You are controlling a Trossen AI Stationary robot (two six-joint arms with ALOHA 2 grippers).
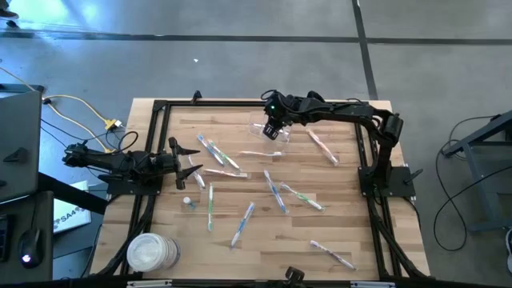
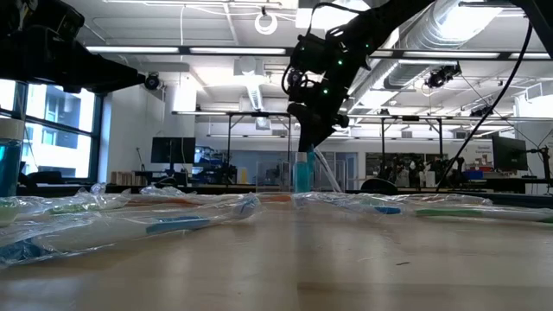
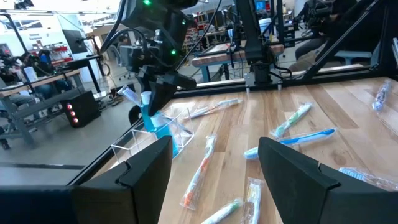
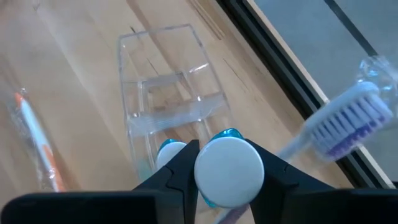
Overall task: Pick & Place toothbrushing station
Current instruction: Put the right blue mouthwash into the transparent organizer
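Observation:
My right gripper [image 1: 274,128] hangs over the table's far middle, shut on a small white and blue tube [image 4: 229,171]. Below it stands the clear plastic cup [image 4: 165,81]. A wrapped toothbrush [image 4: 348,121] leans out of the cup [image 3: 177,127], bristle head up. Several wrapped toothbrushes lie flat on the wood, among them a blue one [image 1: 274,192] and a green one [image 1: 210,206]. Another small tube [image 1: 188,204] stands at the near left. My left gripper [image 1: 190,162] waits open at the left edge, holding nothing. My right gripper pinches the tube's white round upper end [image 4: 229,163] between its two fingers [image 4: 180,171]. The fingers slant down from above. The tube hangs roughly upright, its blue lower part [image 3: 149,118] down inside the cup. Whether it touches the cup's floor, I cannot tell.
A round clear tub with a white top sits at the near left corner. A black frame [image 1: 240,104] borders the table just behind the cup. More toothbrushes lie at the right [image 1: 322,146] and near right [image 1: 332,254]. Bare wood shows at the table's near middle.

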